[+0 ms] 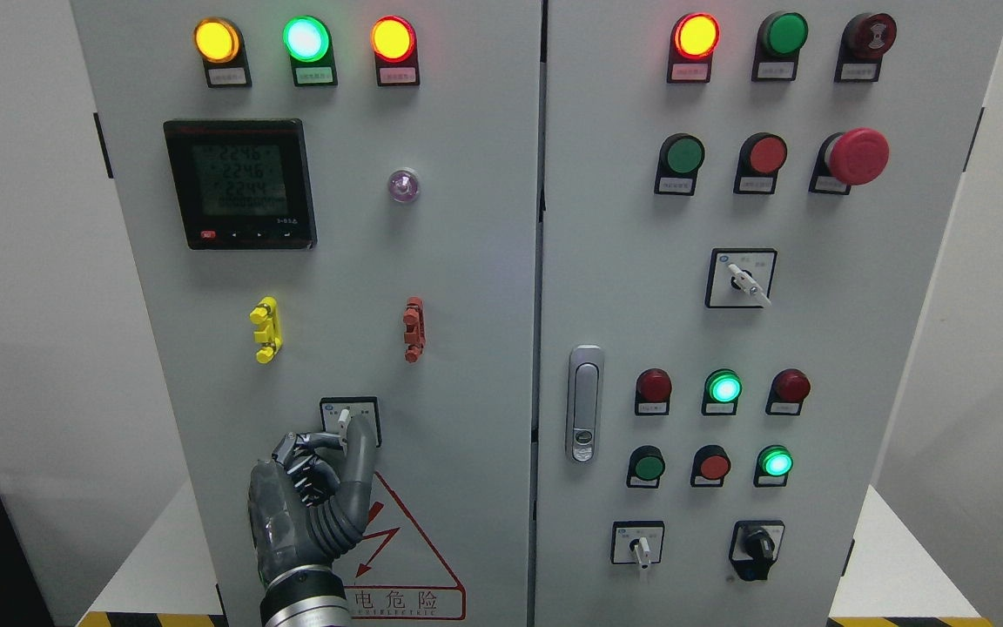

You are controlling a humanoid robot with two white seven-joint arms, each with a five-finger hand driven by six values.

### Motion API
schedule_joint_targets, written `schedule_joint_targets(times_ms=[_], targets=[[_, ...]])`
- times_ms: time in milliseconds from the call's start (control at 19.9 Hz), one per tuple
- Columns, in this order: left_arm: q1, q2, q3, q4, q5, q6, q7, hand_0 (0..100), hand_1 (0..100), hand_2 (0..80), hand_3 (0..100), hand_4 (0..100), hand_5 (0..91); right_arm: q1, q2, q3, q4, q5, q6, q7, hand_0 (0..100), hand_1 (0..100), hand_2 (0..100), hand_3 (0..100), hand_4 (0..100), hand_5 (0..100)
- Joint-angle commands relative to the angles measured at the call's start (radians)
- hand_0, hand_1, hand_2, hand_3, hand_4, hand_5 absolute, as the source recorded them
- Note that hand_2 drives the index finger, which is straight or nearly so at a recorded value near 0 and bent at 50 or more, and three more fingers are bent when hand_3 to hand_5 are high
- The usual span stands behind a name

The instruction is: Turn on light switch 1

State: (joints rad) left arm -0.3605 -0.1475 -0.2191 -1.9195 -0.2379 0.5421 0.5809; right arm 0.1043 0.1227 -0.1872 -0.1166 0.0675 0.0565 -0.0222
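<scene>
Matt grey painted metal cabinet (467, 287), glossy plastic lamps (306, 38), shiny chrome door handle (585, 402), dark metallic hand (310, 496).

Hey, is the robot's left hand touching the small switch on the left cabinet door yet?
Touching. In the head view, the left hand has one raised finger whose tip meets the white lever of the switch, with no gap visible between them.

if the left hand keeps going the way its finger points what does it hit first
Most likely the white knob of the selector switch: the left hand points an extended finger up at it, tip beside the knob. Contact is unclear from this view.
</scene>
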Motion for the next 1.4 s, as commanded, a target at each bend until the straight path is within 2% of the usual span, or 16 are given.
schedule_joint_targets(times_ms=[0, 1353], targets=[[0.0, 0.0, 0.0, 0.0, 0.0, -0.002, -0.001, 28, 43, 58.6, 100, 99, 86.6, 0.0, 0.0, 0.0, 0.0, 0.0, 0.0, -0.001, 0, 0, 0, 0, 0, 0], [-0.002, 0.0, -0.008, 0.01, 0.0, -0.002, -0.003, 44, 40, 58.4, 100, 99, 87.4, 0.0, 0.0, 0.0, 0.0, 0.0, 0.0, -0.001, 0, 0, 0, 0, 0, 0]])
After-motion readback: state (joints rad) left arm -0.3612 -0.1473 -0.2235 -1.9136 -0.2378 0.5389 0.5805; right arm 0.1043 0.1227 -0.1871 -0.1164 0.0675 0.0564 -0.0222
